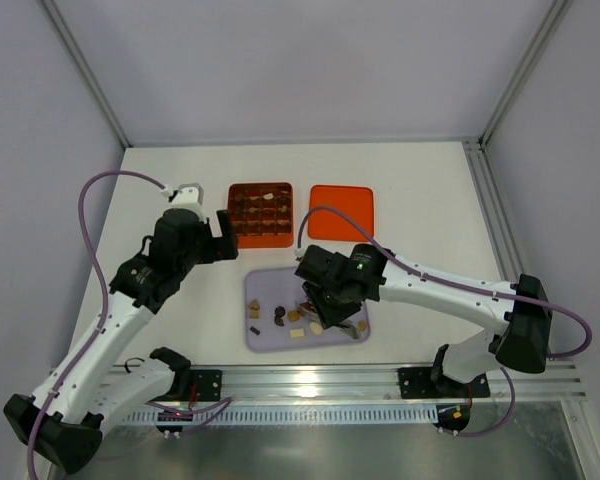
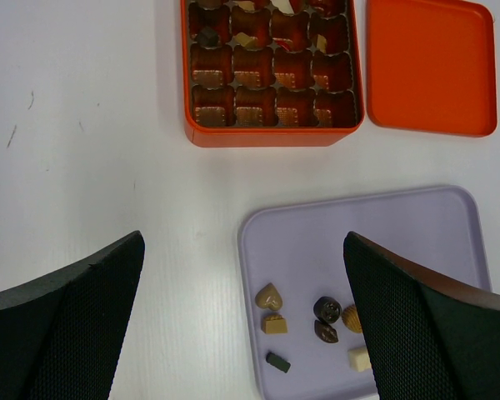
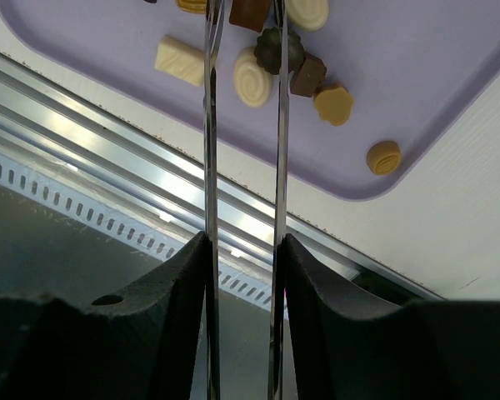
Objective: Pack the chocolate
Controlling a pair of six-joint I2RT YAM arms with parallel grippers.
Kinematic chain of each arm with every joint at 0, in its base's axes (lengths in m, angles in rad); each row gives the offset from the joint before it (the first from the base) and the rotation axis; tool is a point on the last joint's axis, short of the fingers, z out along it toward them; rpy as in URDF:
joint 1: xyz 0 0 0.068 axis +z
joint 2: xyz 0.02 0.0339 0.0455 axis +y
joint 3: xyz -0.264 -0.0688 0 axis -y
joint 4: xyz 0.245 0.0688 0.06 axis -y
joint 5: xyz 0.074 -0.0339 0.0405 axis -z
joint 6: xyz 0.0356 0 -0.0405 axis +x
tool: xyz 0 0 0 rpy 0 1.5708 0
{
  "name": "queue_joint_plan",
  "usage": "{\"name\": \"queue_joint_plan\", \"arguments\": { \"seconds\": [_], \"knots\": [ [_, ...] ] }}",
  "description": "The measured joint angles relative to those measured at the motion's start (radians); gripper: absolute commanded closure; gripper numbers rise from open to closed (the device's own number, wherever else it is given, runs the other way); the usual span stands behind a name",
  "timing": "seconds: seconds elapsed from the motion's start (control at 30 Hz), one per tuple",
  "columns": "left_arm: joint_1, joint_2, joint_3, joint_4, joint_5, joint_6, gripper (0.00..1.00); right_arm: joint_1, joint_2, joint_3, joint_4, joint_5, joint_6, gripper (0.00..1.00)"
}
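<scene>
Chocolate [image 2: 268, 294] sits in two places. Most of it lies loose at the near end of the purple tray [image 2: 375, 221]. A few pieces already sit in the far cells of the orange box [image 2: 271, 137], and the near rows show only bare liners. Packing is judged to be at an early stage.

The lid [image 2: 429, 67] lies flat beside the box, on its right. This leaves every cell open from above.

The right gripper [image 3: 242, 33] hangs over the tray's near end, where the pieces cluster. Its thin blades stand nearly parallel with a narrow gap between them. A brown piece [image 3: 250, 10] shows between them at the top edge of the wrist view. The tips are cut off, so I cannot tell whether it touches either blade or is pinched. The narrow setting suits picking one small piece out of a crowd.

The left gripper [image 2: 243, 242] is spread wide, holds nothing, and hovers just left of the box. This is judged a standby position clear of the right arm's path.
</scene>
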Motion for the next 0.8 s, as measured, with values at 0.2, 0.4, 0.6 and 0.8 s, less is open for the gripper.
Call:
{"name": "queue_joint_plan", "arguments": {
  "seconds": [0.2, 0.4, 0.6, 0.8],
  "knots": [
    [0.000, 0.000, 0.000, 0.000, 0.000, 0.000, 0.00, 0.000, 0.011, 0.000, 0.001, -0.002, -0.004, 0.58],
    [0.000, 0.000, 0.000, 0.000, 0.000, 0.000, 0.00, 0.000, 0.027, 0.000, 0.000, -0.003, -0.010, 0.61],
    [0.000, 0.000, 0.000, 0.000, 0.000, 0.000, 0.00, 0.000, 0.040, 0.001, -0.004, -0.002, -0.019, 0.66],
    [0.000, 0.000, 0.000, 0.000, 0.000, 0.000, 0.00, -0.001, 0.055, 0.031, -0.020, 0.013, -0.034, 0.68]
  ]
}}
